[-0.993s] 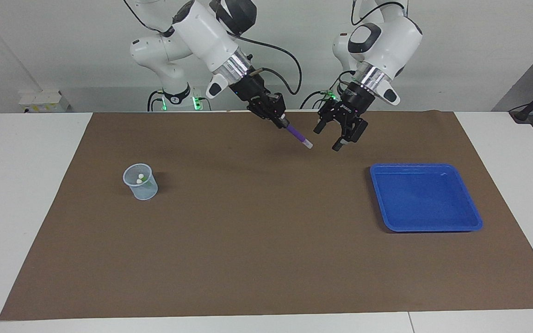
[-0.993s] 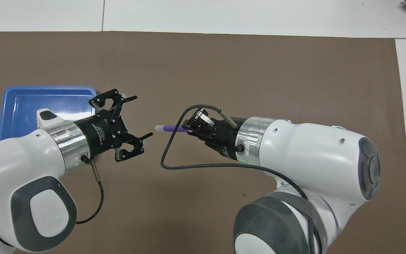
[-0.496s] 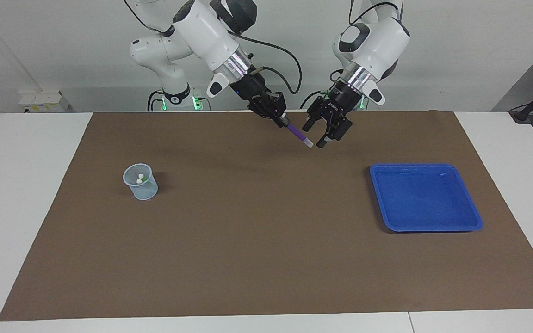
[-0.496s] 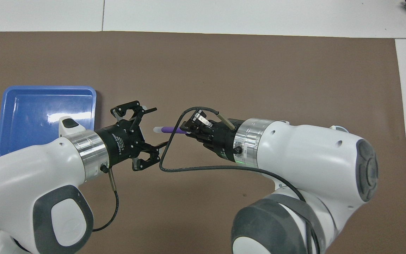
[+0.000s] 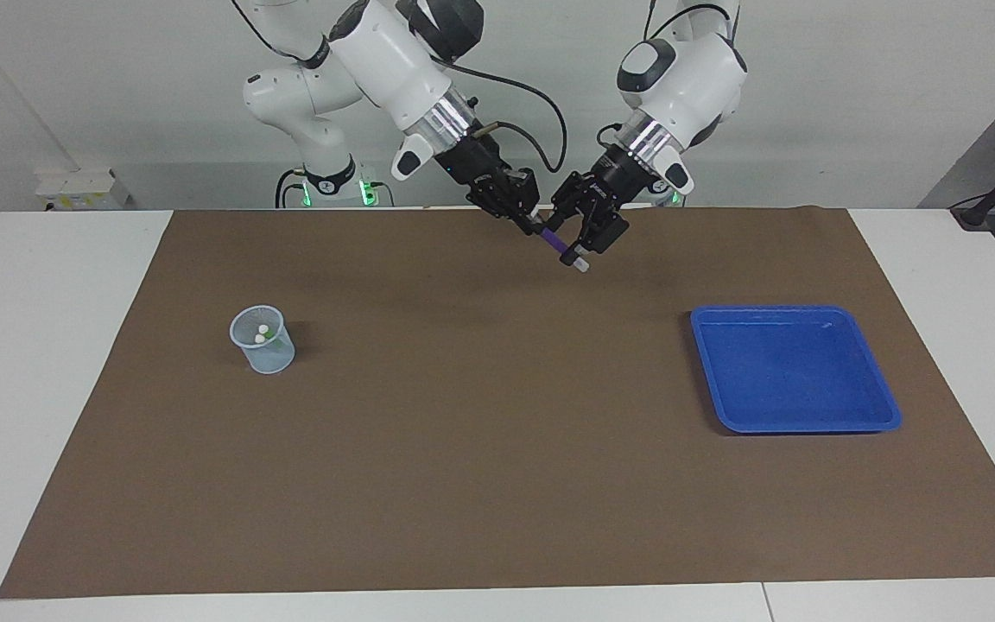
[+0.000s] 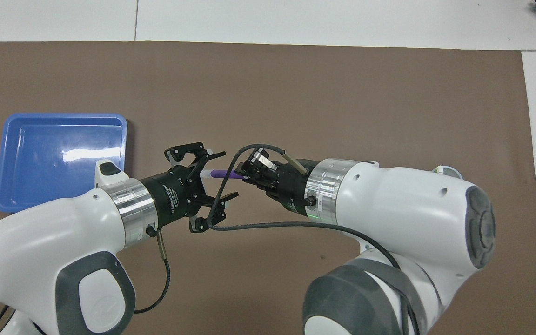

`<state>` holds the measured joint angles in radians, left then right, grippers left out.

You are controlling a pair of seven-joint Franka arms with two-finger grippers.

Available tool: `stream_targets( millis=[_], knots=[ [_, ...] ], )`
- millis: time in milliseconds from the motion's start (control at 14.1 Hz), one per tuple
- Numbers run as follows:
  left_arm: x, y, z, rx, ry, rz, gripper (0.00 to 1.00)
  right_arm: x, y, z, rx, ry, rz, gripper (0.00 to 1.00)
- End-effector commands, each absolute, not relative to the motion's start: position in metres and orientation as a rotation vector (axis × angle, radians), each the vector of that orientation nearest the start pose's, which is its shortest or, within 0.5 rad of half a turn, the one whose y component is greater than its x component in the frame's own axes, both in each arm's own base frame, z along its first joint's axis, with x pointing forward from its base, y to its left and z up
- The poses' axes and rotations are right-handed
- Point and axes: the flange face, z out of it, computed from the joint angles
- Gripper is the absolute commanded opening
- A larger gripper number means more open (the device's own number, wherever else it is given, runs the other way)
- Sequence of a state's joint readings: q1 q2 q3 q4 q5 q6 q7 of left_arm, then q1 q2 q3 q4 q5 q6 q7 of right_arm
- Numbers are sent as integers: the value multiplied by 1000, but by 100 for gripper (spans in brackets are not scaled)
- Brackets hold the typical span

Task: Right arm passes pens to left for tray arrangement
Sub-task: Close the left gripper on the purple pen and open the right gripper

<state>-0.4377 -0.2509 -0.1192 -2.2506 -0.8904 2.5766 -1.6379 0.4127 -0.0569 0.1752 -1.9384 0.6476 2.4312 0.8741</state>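
My right gripper is shut on one end of the purple pen, held up in the air over the mat near the robots. The pen's whitish free end slants down toward the left arm's end of the table. My left gripper is open, its fingers on either side of that free end; in the overhead view the pen lies between the spread fingers of the left gripper, facing the right gripper. The blue tray lies bare on the mat at the left arm's end. Two more pens' whitish ends show inside a cup.
A small translucent cup stands on the brown mat toward the right arm's end. The right arm's black cable loops over the left gripper's fingers in the overhead view. White table borders the mat.
The left gripper has moved from beside the tray toward the right gripper and now brackets the pen's free end, its fingers narrowing. The right gripper holds the pen almost still.
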Motion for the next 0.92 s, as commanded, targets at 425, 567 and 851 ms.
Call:
stream_targets(
  millis=[425, 567, 851],
  knots=[
    [438, -257, 529, 1573, 1717, -413, 27, 480, 324, 571, -2233, 801, -42, 0],
    [440, -252, 530, 1584, 1718, -431, 14, 480, 324, 571, -2234, 801, -40, 0],
    [443, -246, 532, 1585, 1727, -454, 0, 483, 319, 569, -2235, 810, -37, 0]
  ],
)
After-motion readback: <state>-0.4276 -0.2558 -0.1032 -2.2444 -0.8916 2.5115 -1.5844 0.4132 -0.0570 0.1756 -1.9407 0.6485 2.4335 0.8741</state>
